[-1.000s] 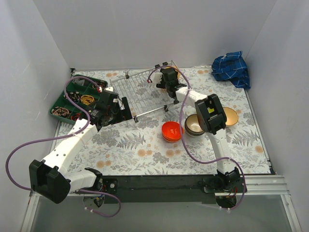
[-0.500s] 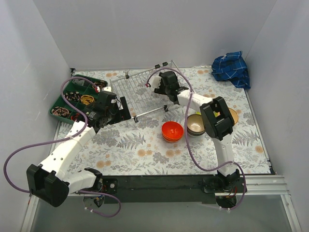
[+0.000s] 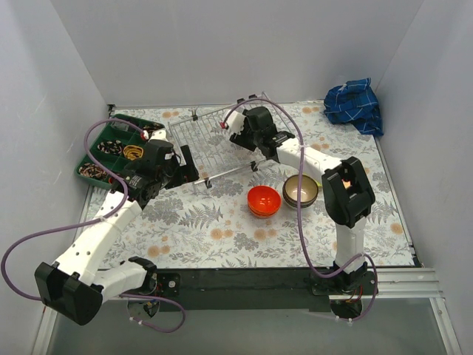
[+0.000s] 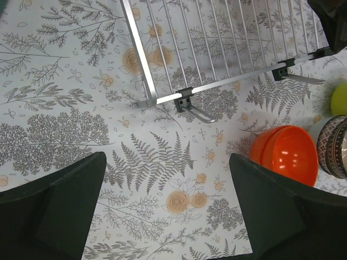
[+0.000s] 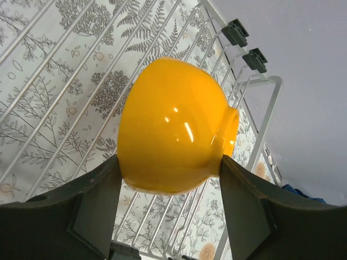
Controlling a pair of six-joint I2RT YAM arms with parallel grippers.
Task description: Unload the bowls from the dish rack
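1. Grip: the right gripper (image 5: 171, 161) is closed on a yellow bowl (image 5: 173, 138), with one dark finger pressed against each side of it.
2. The yellow bowl is held on its side over the wire floor of the dish rack (image 3: 211, 144), near the rack's far right corner, its foot ring turned towards the far rim. Whether it touches the wires cannot be told.
3. The dish rack sits on the floral tablecloth (image 3: 222, 229); its silver grid has low raised sides and small black clips along the edges.
4. The left gripper (image 4: 167, 179) hangs over the cloth just outside the rack's near left corner. Its jaws are spread wide and hold nothing.
5. An orange bowl (image 3: 264, 200) stands upright on the cloth, just in front of the rack's near right corner and apart from it.
6. A patterned bowl (image 3: 301, 191) stands beside the orange one, on its right side.
7. A green compartment tray (image 3: 111, 151) lies to the left of the rack, close to its left edge.
8. A crumpled blue cloth (image 3: 355, 103) lies well to the right of the rack, at the far wall.
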